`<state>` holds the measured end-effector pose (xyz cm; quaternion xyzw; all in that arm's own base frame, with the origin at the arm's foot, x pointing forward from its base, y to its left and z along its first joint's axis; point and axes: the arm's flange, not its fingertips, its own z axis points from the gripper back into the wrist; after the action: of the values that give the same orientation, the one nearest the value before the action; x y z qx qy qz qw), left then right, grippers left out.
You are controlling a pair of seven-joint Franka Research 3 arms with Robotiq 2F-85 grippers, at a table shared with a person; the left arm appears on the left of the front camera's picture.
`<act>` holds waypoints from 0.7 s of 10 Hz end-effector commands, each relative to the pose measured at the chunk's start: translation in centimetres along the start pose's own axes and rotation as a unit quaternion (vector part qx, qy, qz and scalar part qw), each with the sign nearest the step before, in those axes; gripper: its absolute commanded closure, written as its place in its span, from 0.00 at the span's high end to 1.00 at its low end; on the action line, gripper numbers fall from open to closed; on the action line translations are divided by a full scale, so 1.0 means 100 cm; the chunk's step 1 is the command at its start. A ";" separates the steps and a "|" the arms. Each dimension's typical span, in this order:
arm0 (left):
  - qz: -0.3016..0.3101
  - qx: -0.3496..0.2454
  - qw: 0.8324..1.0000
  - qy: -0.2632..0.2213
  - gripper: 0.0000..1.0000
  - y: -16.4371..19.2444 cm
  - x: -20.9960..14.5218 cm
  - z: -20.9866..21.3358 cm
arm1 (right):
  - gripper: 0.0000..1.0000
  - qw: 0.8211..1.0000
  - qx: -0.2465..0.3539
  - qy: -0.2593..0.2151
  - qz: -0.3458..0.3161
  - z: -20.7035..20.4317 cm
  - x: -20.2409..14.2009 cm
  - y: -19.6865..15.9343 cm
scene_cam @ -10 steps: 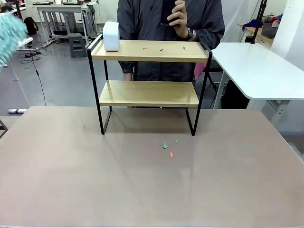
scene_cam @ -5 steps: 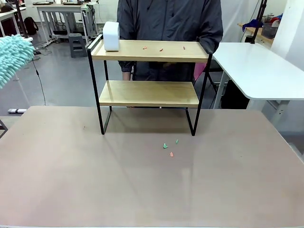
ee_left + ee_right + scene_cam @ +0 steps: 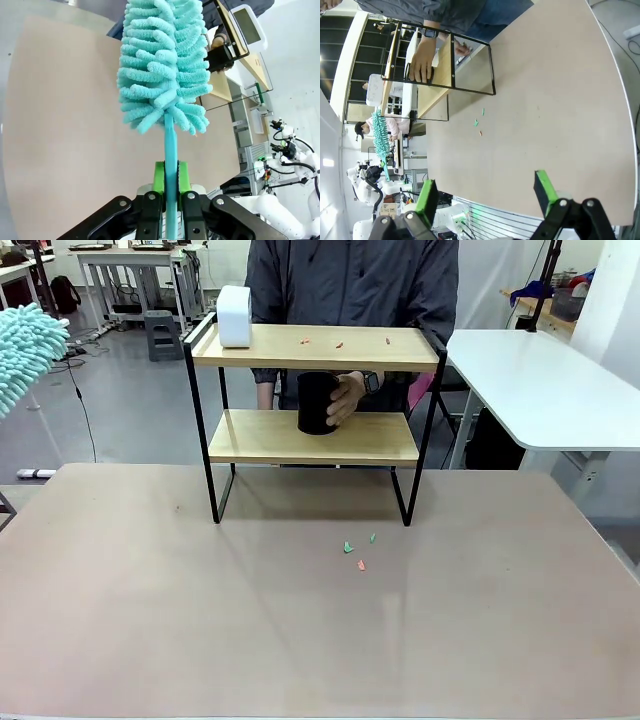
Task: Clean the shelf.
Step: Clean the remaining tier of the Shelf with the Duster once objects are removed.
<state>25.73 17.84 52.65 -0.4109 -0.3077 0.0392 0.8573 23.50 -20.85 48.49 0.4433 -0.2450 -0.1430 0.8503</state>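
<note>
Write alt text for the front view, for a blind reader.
A person's hand grips a black cup at the shelf's lower board. A white box and small scraps sit on the top board; more scraps lie on the table in front. A teal duster pokes in at left.

Grey floor (image 3: 120, 410). White side table (image 3: 540, 385) at right. Far workbenches (image 3: 130, 254) at rear left, with a grey step stool (image 3: 160, 335) beside them. Beige tabletop (image 3: 300, 640) in foreground.

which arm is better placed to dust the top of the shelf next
Left, likely: the left gripper is shut on the duster, held high left of the shelf. The right gripper is open and empty.
</note>
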 end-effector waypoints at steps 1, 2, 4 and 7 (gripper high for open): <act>-0.009 -0.001 1.000 -0.002 0.12 0.002 -0.002 0.000 | 1.00 1.000 0.011 -0.007 0.011 0.000 0.002 0.000; -0.009 -0.001 1.000 -0.002 0.12 0.002 -0.002 0.000 | 1.00 1.000 0.011 -0.007 0.011 0.000 0.002 0.000; -0.009 -0.001 1.000 -0.002 0.12 0.002 -0.002 0.000 | 1.00 1.000 0.011 -0.007 0.011 0.000 0.002 0.000; -0.009 -0.001 1.000 -0.002 0.12 0.002 -0.002 0.000 | 1.00 1.000 0.011 -0.007 0.011 0.000 0.002 0.000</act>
<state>25.74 17.85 52.63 -0.4108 -0.3075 0.0391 0.8574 23.50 -20.86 48.49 0.4433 -0.2450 -0.1430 0.8503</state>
